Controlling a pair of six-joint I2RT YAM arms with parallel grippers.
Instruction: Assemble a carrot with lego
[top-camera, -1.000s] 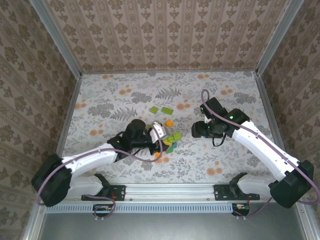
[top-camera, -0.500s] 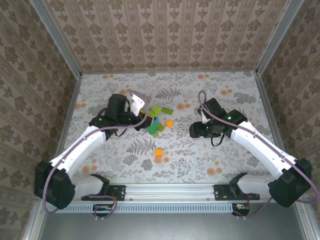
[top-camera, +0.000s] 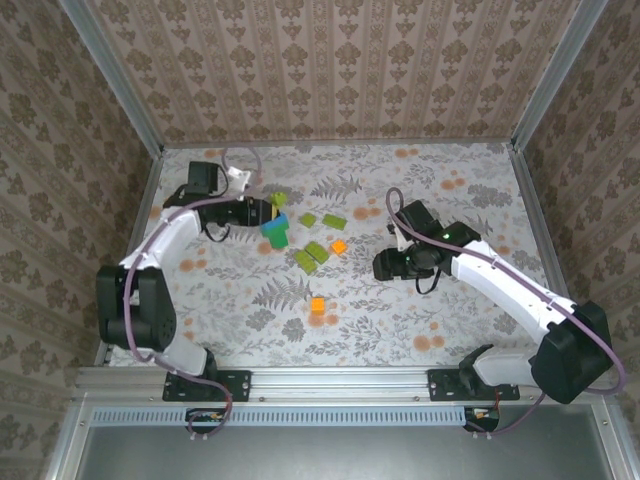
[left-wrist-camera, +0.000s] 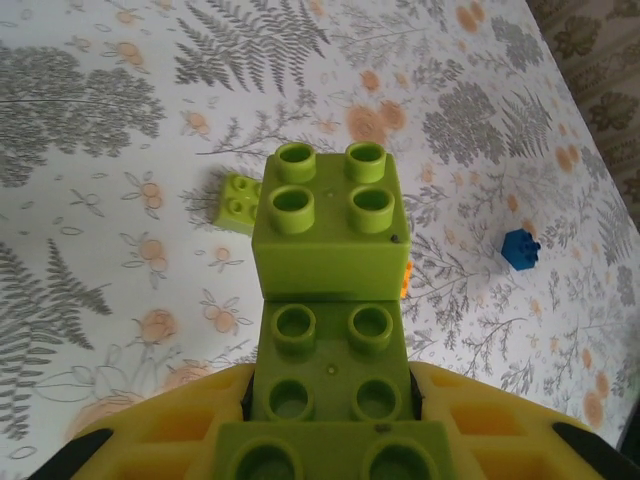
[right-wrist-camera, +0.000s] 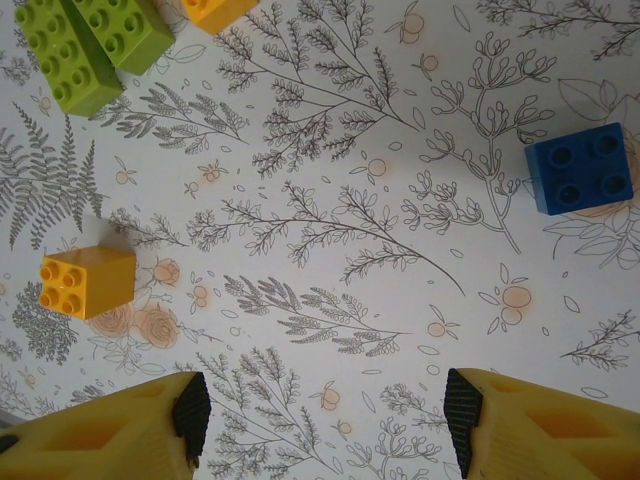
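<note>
Holding the carrot (left-wrist-camera: 325, 215), a stack of lime-green bricks, the left gripper (top-camera: 262, 210) is clamped narrow on its lower brick, above the far-left part of the table (top-camera: 200, 290). Right gripper (right-wrist-camera: 325, 410) stands wide and empty. Likely step: fetch the orange brick (right-wrist-camera: 88, 282). Approach square to its flat sides, studs up, and grip low. Bricks are glossy hard plastic, boxy, with round studs. The blue brick (right-wrist-camera: 580, 168) lies well apart.
</note>
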